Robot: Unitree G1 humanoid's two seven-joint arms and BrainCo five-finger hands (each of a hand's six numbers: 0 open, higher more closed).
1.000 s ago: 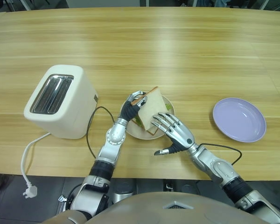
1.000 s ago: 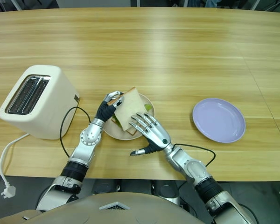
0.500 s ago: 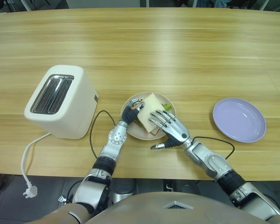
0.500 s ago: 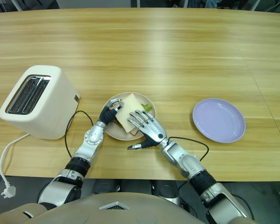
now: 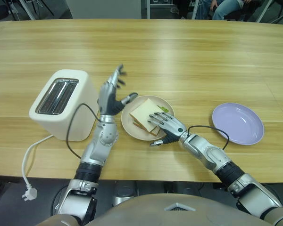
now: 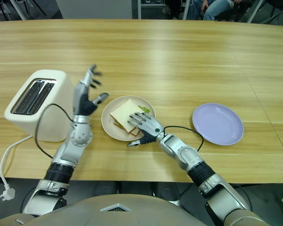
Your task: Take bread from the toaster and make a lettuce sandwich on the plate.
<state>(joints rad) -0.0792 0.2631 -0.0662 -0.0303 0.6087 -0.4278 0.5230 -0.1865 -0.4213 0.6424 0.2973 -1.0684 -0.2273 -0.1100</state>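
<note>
Left eye view has the sandwich (image 5: 144, 115) stacked on the beige plate (image 5: 127, 125), which sits on the table (image 5: 188, 56) between the toaster (image 5: 61, 104) and an empty purple plate (image 5: 238, 123) well off to the right. A scrap of lettuce (image 5: 163, 109) peeks out at the far right edge of the top slice (image 5: 140, 111). The right hand (image 5: 165, 126) lies over the near right corner of that slice with fingers stretched out fairly flat, gripping nothing; whether it presses down or only touches is hard to tell from this angle. The left hand (image 5: 112, 93) is raised above the table just beside the plate's left rim, fingers spread wide and empty. The toaster's slots look dark and vacant, so the bread part of the job seems done. Sliced bread is light, soft and easily dented, and the leaf between the slices is thin and likely slick, so the top slice could slide if pushed sideways. Any squaring-up is best done with flat fingers on the broad top face, or with a gentle pinch on opposite crust edges, where the bread is firmest.
</note>
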